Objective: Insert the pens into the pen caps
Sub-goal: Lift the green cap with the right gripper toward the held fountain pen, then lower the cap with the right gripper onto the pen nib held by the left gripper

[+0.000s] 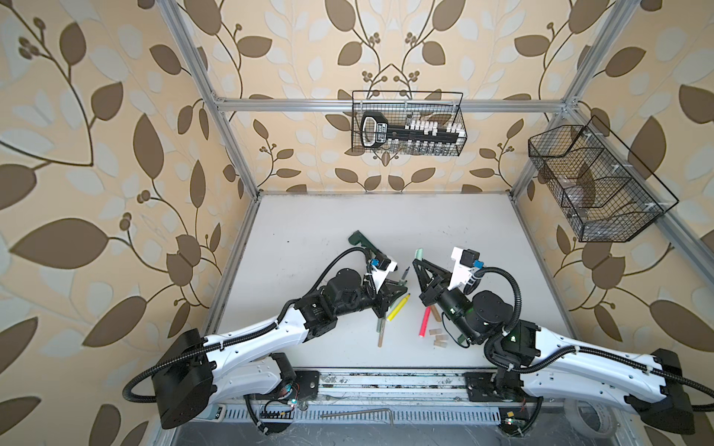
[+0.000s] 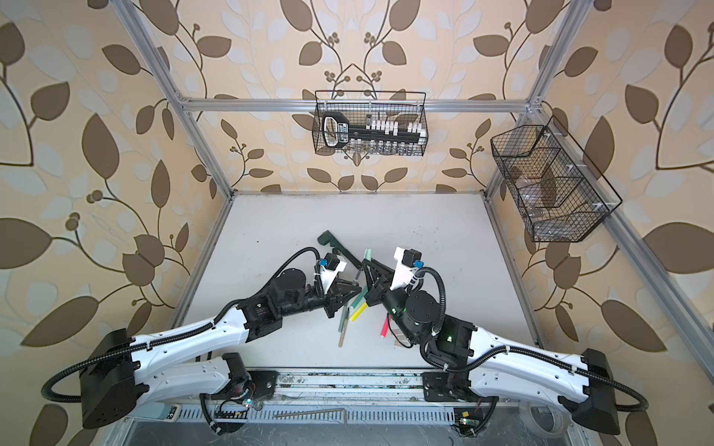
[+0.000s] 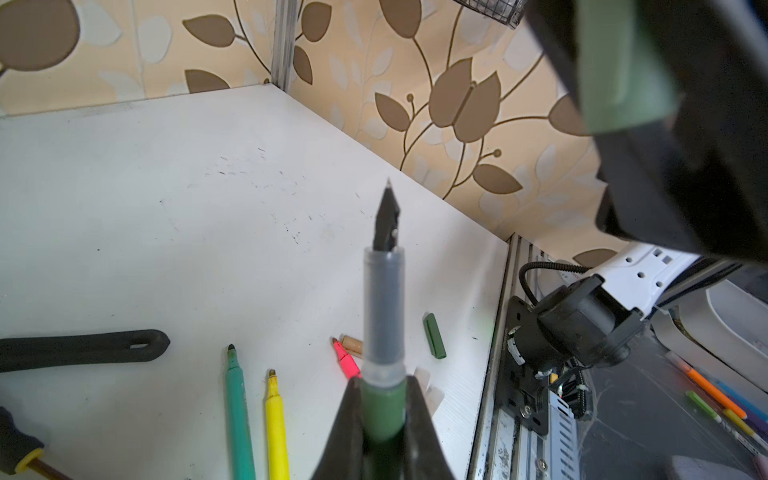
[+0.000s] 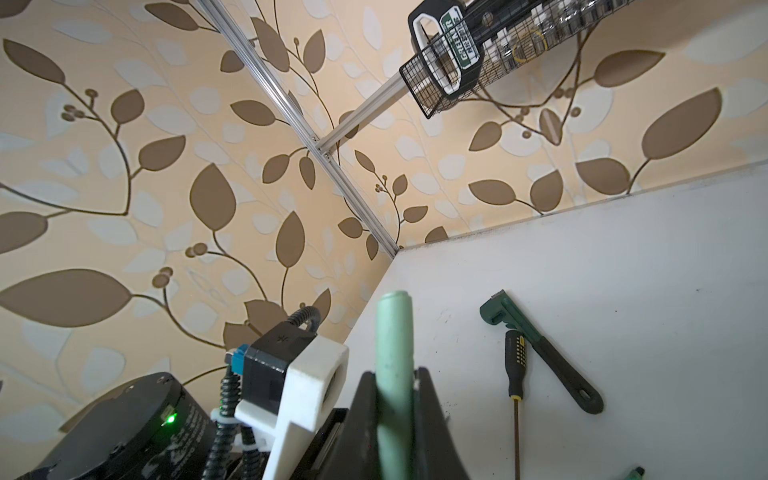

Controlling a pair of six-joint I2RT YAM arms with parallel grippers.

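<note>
Two grips are made: the left gripper (image 3: 383, 380) is closed on a green pen (image 3: 384, 299), its bare nib pointing out past the jaws, and the right gripper (image 4: 395, 374) is closed on a pale green cap (image 4: 392, 328). Both are held over the table at the centre of both top views, near each other but apart. Alignment is judged to be in hand; next, nib and cap mouth must be brought onto one line and pressed together. At upper centre, a wire basket (image 1: 407, 92) holds a black tool rail (image 1: 409, 133). The contents of the divided basket (image 1: 548, 154) at right cannot be made out.
</note>
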